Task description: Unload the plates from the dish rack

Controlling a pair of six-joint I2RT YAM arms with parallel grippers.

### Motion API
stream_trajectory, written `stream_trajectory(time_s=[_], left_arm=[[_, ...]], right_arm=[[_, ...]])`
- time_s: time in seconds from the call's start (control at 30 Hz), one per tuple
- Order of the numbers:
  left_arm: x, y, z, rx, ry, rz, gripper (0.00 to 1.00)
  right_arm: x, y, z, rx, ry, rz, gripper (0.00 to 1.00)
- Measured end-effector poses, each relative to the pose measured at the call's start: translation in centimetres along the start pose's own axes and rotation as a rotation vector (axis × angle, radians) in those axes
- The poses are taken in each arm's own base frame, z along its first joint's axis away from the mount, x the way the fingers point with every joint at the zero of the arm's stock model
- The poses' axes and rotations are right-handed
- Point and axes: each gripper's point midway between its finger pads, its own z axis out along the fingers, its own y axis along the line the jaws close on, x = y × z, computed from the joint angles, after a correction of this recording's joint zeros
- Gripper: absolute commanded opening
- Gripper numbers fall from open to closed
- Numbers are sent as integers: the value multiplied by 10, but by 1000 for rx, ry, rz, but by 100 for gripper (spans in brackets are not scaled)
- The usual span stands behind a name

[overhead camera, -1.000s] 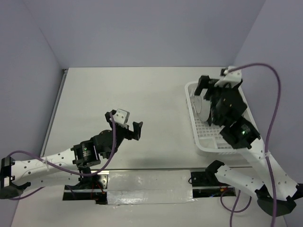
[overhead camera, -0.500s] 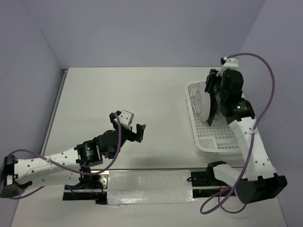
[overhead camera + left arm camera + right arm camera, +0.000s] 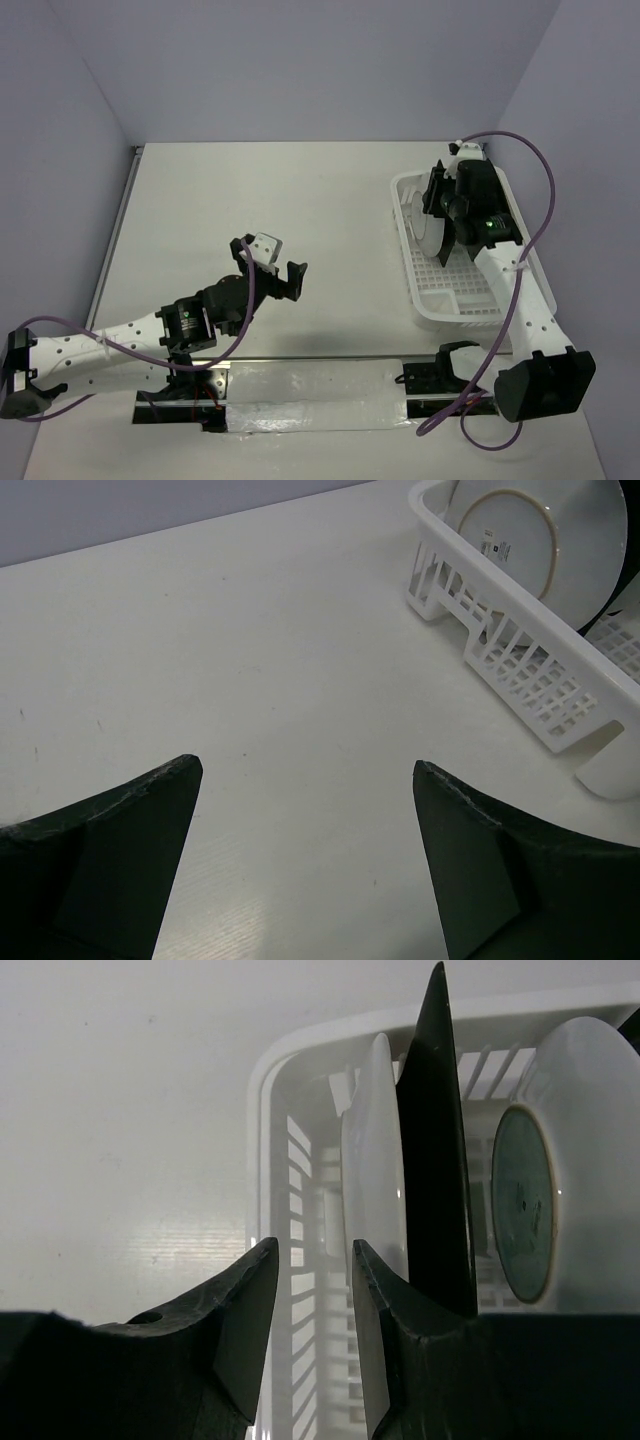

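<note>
The white dish rack (image 3: 412, 285) stands at the right of the table. Inside it the plates stand on edge: a pale round plate (image 3: 372, 1150), a black-edged plate (image 3: 435, 1160) right behind it, and a round plate with a teal centre (image 3: 590, 1110). My right gripper (image 3: 312, 1247) hovers over the rack's far end, and it appears there in the top view as the right gripper (image 3: 436, 200). Its jaws are narrowed but open, with only the rack's wall showing between them; the pale plate's rim lies just beside the right finger. My left gripper (image 3: 270, 262) is wide open over bare table.
From the left wrist view the rack (image 3: 520, 670) lies off to the upper right, with a pale plate back (image 3: 545, 530) showing. Purple walls close in the table on three sides. A cable loops above the right arm.
My right arm has come down over the rack's far end and its jaws have narrowed from wide. The left gripper shifted slightly and then stayed still.
</note>
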Motion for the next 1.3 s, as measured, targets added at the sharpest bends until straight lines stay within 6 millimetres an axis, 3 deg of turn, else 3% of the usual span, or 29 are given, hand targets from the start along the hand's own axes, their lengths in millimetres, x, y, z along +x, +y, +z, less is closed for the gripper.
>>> stream_trajectory(time_s=[0.27, 0.43, 0.63, 0.87, 1.03, 1.17, 1.3], left_arm=[[0, 0, 0, 0, 0, 1, 100], [0, 0, 0, -1, 0, 1, 99], [-1, 0, 1, -2, -3, -1, 99], [16, -3, 7, -12, 44, 38, 98], [10, -5, 4, 8, 27, -2, 98], [5, -7, 2, 21, 12, -22, 98], [5, -5, 2, 13, 15, -26, 97]], right_arm=[[12, -15, 11, 6, 9, 30, 42], [3, -29, 6, 38, -26, 50, 44], [-31, -81, -9, 198, -135, 125, 48], [-71, -94, -19, 216, -322, 150, 48], [-98, -136, -14, 251, -312, 191, 50], [-89, -165, -11, 243, -279, 232, 45], [-79, -173, -8, 207, -237, 212, 37]])
